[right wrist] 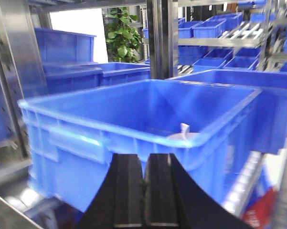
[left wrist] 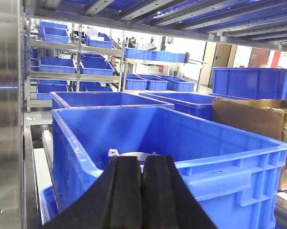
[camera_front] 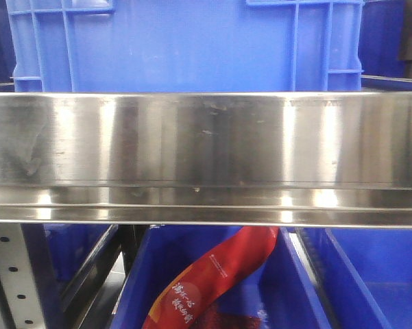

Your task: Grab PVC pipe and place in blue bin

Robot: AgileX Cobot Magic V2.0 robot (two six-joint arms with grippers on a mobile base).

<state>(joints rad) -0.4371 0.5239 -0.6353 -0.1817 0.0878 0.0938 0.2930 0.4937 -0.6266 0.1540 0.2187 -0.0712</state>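
A small white curved PVC pipe piece (left wrist: 133,154) with a flat holed tab lies inside a large blue bin (left wrist: 191,129), just beyond the bin's near rim. In the left wrist view my left gripper (left wrist: 143,164) is shut and empty, its black fingers at the near rim in front of the piece. In the right wrist view the same white piece (right wrist: 184,133) shows inside the blue bin (right wrist: 110,114), behind the near rim. My right gripper (right wrist: 144,162) is shut and empty, outside the bin's wall. The front view shows the blue bin (camera_front: 185,44) behind a steel rail.
A steel shelf rail (camera_front: 206,157) crosses the front view. Below it, a red printed bag (camera_front: 212,277) lies in a lower blue bin. A cardboard box (left wrist: 250,119) stands right of the bin. Steel rack posts (right wrist: 162,38) and several blue bins surround.
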